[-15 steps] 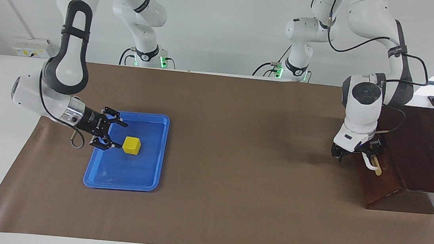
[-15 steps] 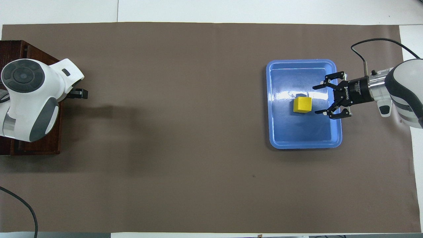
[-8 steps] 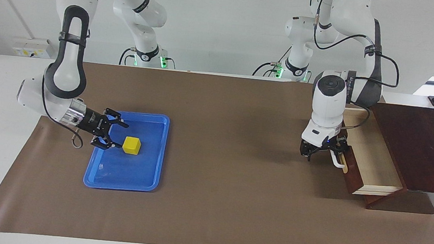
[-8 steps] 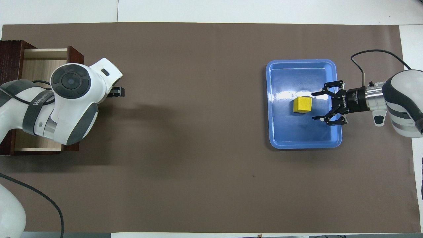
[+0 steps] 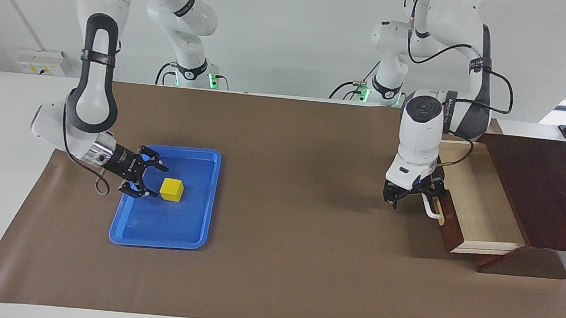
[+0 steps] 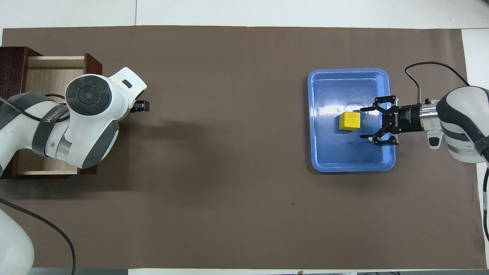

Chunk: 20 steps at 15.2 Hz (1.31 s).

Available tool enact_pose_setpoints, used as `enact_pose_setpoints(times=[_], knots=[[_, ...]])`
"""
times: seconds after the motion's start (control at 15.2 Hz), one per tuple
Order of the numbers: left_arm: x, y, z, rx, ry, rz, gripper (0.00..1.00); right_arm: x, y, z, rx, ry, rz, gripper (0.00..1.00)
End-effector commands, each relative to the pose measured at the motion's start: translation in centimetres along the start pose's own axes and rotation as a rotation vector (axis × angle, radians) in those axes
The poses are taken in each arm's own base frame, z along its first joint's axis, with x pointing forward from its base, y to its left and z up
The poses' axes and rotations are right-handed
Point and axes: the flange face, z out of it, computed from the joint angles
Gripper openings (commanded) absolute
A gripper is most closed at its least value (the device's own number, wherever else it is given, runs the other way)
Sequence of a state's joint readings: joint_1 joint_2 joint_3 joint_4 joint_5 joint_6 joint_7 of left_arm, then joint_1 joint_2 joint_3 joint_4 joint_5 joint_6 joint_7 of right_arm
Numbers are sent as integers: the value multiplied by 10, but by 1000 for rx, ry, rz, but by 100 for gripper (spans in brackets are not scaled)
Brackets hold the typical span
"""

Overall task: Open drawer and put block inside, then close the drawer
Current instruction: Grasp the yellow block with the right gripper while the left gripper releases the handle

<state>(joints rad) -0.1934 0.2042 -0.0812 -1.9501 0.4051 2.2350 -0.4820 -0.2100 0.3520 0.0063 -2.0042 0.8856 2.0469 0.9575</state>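
A brown mat covers the bench (image 5: 273,262) in both views.

In the facing view, a flat blue tray (image 5: 151,232) lies at the lower left of the frame. The block (image 5: 172,190), a small yellow cube, sits in the tray's upper half. The right gripper (image 5: 148,180) comes in from the frame's left, tilted down and low over the tray's left rim, pointing at the block. Its black fingers (image 5: 151,194) are spread apart, with the tips just short of the block and not touching it.

At the right of the same frame stands a dark wooden box (image 5: 545,189). The drawer (image 5: 475,208) is pulled out of it toward the middle of the frame, showing its pale wood floor, with nothing lying on the part that shows. The left gripper (image 5: 414,195) hangs down at the drawer front, at the white bar handle (image 5: 432,209). Whether its fingers are apart or clamped on the handle cannot be told here.

In the overhead view the sides are swapped. The tray (image 6: 317,152) is at the right of the frame, with the block (image 6: 350,121) in it and the right gripper (image 6: 368,122) beside it, fingers (image 6: 367,109) apart. The drawer (image 6: 53,63) is open at the left edge, mostly covered by the left arm (image 6: 88,118).
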Motion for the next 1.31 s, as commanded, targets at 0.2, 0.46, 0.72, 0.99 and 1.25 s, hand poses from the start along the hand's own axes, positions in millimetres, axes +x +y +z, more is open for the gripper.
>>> enact_pose_setpoints(times=[0.2, 0.46, 0.72, 0.99, 1.25], knots=[[26, -10, -57, 15, -49, -77, 100, 12, 2, 16, 17, -18, -27, 91], [38, -21, -104, -86, -110, -218, 100, 12, 2, 17, 21, -22, -25, 90], [41, -18, -132, -139, -157, -458, 100, 12, 3, 18, 21, -20, -26, 88], [38, -20, -147, -125, -219, -697, 100, 7, 1, 23, 36, -13, -29, 84], [28, -12, -153, -107, -264, -891, 100, 6, 1, 24, 35, -14, -31, 80]])
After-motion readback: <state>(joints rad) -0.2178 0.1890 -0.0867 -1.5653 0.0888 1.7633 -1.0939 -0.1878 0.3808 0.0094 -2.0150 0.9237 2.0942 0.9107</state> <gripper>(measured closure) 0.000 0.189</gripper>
